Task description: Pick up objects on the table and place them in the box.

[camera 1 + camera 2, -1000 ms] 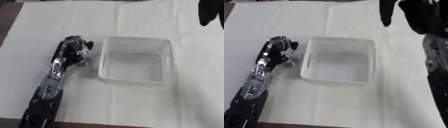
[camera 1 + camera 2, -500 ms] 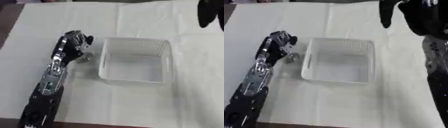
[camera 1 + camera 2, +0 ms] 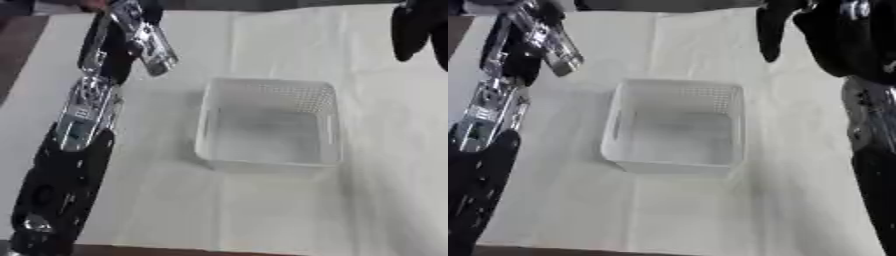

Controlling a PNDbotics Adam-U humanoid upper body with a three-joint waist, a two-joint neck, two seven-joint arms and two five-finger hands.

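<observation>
The box is a white plastic basket (image 3: pixel 208 131) with perforated walls, standing mid-table on a white cloth; I see nothing inside it. My left arm runs up the left side, and my left hand (image 3: pixel 133 36) is raised over the far left of the cloth, well beyond the basket's far left corner. Its fingers (image 3: pixel 159 56) are closed around a clear cup. My right hand (image 3: pixel 773 31) hangs dark at the upper right, fingers straight, empty. No loose object shows on the cloth.
The white cloth (image 3: pixel 262 210) covers the table, with brown tabletop (image 3: pixel 17 55) showing at the far left edge. My right forearm (image 3: pixel 872 150) runs down the right side in the right eye view.
My left hand has left the basket's left wall and risen toward the far left of the table, its fingers closed around a clear cup. The basket and my right hand have stayed put.
</observation>
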